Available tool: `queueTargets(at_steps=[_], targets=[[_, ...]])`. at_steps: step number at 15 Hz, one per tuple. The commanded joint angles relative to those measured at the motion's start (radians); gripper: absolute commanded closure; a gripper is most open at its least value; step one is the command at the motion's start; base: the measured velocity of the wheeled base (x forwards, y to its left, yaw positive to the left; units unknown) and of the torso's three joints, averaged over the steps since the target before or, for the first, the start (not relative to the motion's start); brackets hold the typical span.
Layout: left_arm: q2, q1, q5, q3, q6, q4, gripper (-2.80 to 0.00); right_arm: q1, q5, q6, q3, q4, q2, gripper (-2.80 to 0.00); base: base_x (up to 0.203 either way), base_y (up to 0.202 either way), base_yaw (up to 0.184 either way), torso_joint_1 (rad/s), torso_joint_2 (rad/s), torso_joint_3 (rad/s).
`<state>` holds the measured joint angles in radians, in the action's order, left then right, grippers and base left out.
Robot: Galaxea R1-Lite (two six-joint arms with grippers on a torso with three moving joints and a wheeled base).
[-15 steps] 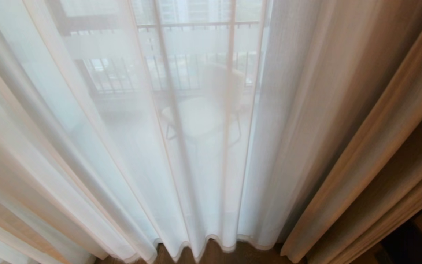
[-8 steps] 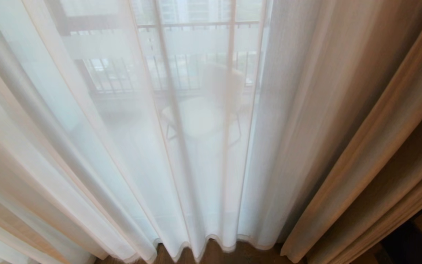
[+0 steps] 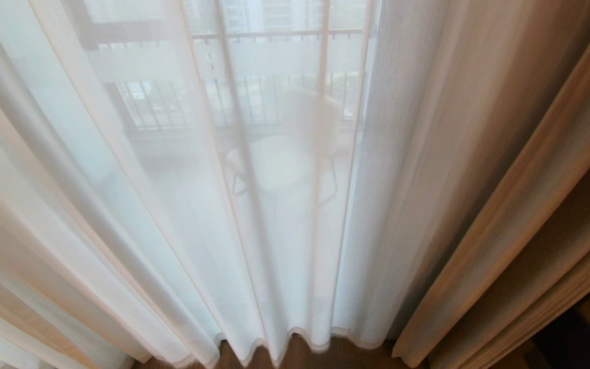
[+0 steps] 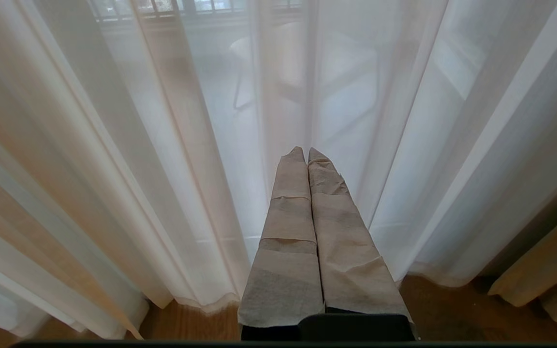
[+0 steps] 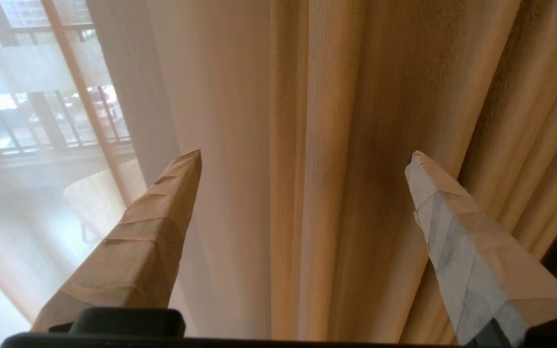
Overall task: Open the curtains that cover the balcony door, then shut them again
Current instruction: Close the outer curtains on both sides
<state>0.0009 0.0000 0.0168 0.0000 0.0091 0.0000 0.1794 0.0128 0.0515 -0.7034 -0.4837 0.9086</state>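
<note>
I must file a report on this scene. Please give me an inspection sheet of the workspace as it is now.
Surface: brown wooden floor under the hems.
Job's things: sheer curtain drawn across the glass; beige drape gathered at the right.
Clutter: nothing seen.
Grippers: left gripper shut, pointing at the sheer curtain; right gripper open, facing the drape, holding nothing.
Cables: nothing seen.
Surroundings: chair and railing show through the sheer curtain.

Ahead of you the sheer white layer (image 3: pixel 182 205) hangs drawn across the balcony door (image 3: pixel 95 36), a chair (image 3: pixel 285 154) showing faintly through it, with heavy beige curtains (image 3: pixel 520 215) bunched at right.
</note>
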Motion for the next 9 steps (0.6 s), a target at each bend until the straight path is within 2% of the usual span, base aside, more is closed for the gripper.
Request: queueTargets(at_steps=[1, 9], targets=[[-0.001, 0.000, 0.000, 0.000, 0.000, 0.000, 0.00, 0.011, 0.001, 0.001, -0.030, -0.030, 0.086, -2.80, 0.000, 0.000, 0.000, 0.000, 0.00, 0.000], [-0.001, 0.000, 0.000, 0.000, 0.000, 0.000, 0.00, 0.052, 0.001, 0.013, -0.234, -0.122, 0.351, -2.80, 0.000, 0.000, 0.000, 0.000, 0.00, 0.000]])
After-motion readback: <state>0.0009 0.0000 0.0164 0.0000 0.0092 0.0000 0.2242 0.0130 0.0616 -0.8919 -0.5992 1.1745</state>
